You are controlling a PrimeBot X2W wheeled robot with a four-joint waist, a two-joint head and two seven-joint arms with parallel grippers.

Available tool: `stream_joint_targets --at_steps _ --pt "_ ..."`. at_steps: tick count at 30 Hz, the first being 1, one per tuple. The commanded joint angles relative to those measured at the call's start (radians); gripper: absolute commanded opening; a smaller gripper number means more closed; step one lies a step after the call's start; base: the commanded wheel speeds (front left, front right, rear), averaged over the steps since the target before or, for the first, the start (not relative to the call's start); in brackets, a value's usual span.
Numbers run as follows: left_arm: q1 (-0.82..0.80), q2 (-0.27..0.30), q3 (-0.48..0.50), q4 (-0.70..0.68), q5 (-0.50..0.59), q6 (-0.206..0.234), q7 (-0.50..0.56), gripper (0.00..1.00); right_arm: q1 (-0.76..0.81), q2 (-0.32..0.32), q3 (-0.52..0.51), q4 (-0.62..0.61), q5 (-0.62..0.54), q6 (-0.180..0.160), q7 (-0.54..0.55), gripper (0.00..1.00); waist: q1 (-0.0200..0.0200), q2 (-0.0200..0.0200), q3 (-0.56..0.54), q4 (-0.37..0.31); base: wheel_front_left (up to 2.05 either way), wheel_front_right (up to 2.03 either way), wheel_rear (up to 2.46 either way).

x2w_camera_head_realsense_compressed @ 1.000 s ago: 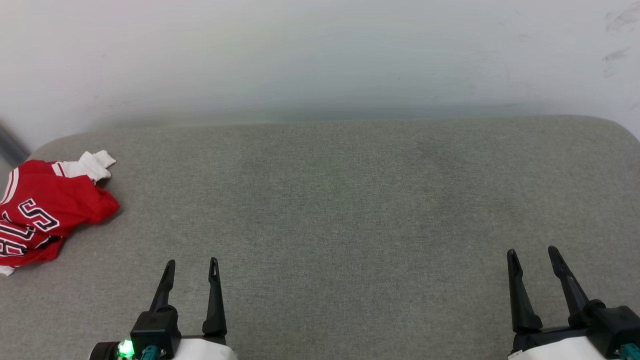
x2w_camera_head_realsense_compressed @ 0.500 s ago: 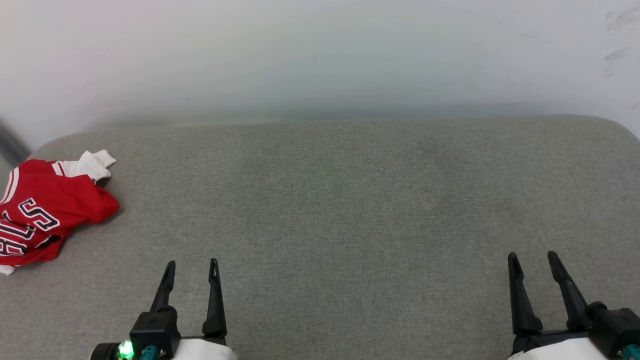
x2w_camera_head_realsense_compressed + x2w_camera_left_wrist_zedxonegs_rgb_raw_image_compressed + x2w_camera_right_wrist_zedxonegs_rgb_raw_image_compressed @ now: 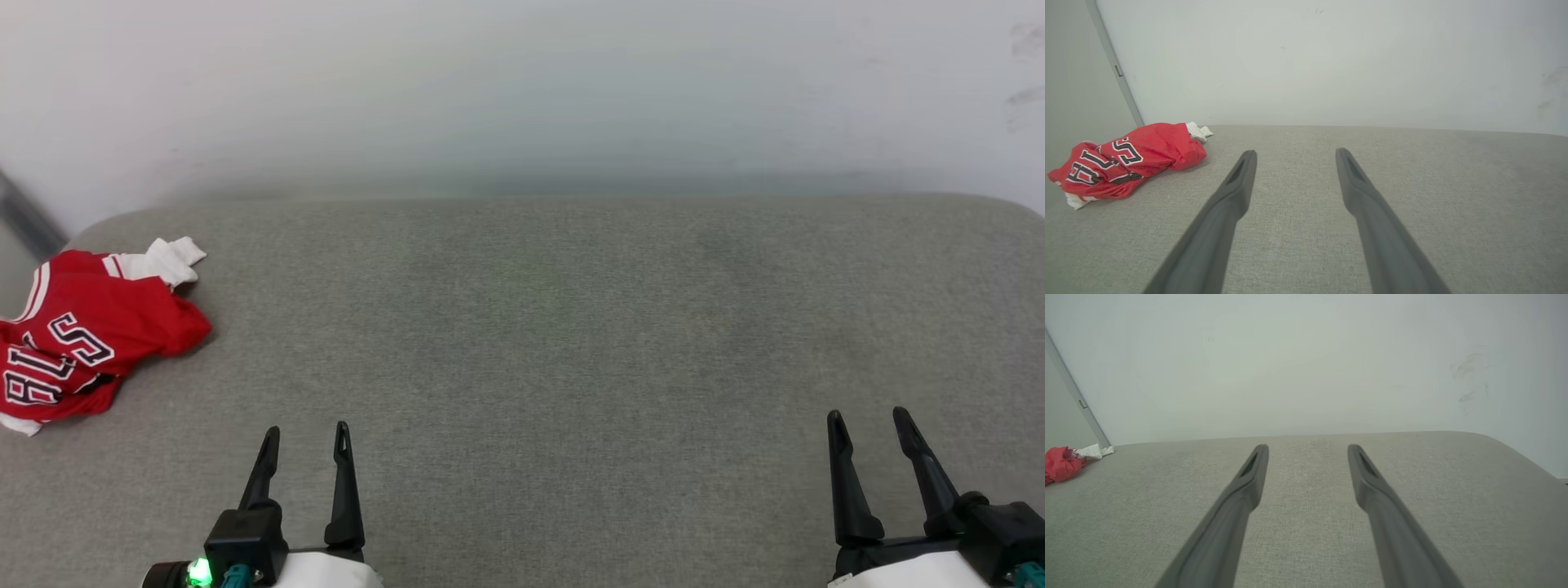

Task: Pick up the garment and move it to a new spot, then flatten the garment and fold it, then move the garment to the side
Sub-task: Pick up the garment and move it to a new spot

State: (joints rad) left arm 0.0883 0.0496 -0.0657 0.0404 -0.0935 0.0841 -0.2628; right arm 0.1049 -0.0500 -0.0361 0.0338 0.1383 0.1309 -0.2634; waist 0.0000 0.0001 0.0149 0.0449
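While my two long-fingered dark pincers sit low at 6 o'clock, my left pincer (image 3: 307, 427) and my right pincer (image 3: 867, 412) are both spread wide and hold nothing; the bottom edge cuts off their wrists. Beyond them stretches the grey fabric-covered table top (image 3: 571, 327). At 9 o'clock, well apart from both pincers, lies the crumpled red jersey shirt with white sleeves (image 3: 90, 343). Folds hide part of its black, white-outlined lettering, and the frame clips its left side. Farthest back rises a pale plain wall (image 3: 522, 82).
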Motion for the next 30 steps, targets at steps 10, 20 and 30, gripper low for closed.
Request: stream_joint_targets --at_steps 10,20,30 --pt "-0.012 0.001 0.026 -0.014 -0.020 0.012 -0.003 1.00 0.008 0.000 0.020 -0.027 -0.030 0.000 -0.002 1.00 0.0000 -0.0001 0.002 0.100 0.00 0.00 0.00" --pt "-0.017 0.001 0.050 -0.010 -0.033 0.034 -0.003 1.00 0.008 0.000 0.030 -0.049 -0.067 0.000 -0.002 1.00 0.0000 -0.0001 0.016 0.287 0.00 0.00 0.00" --pt "-0.019 0.001 0.079 -0.010 -0.048 0.042 -0.003 1.00 -0.001 -0.001 0.045 -0.058 -0.091 0.000 -0.002 1.00 0.0000 -0.0001 0.030 0.421 0.00 0.00 0.00"
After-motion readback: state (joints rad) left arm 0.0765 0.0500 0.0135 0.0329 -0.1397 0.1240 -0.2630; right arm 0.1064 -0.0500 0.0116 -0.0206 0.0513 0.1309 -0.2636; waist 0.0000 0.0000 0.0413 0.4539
